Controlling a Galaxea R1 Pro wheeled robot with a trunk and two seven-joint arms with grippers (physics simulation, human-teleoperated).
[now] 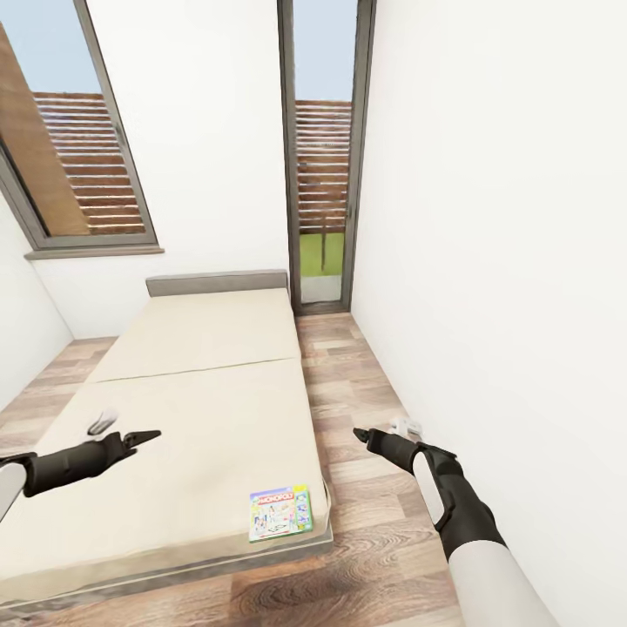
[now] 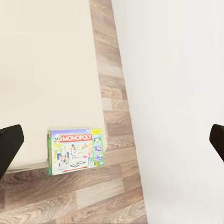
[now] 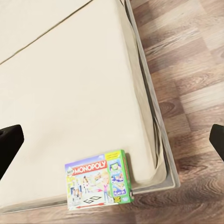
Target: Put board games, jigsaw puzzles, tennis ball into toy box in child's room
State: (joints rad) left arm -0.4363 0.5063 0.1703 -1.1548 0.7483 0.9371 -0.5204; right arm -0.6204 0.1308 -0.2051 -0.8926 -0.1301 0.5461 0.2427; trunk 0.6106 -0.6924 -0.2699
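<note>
Monopoly board game (image 1: 279, 513): a flat rectangular box, white and green with a red title band, lying face up on the bed (image 1: 200, 392) at the mattress's near corner, its edges roughly parallel to the mattress edges. In both wrist views the box (image 2: 76, 151) (image 3: 99, 186) lies between the two fingertips, well beyond them. The beige mattress meets a grey headboard.

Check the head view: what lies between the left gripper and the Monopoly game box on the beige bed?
Nothing but bare beige mattress lies between the left gripper and the white-and-green Monopoly box at the bed's near corner, as the head view shows.
</note>
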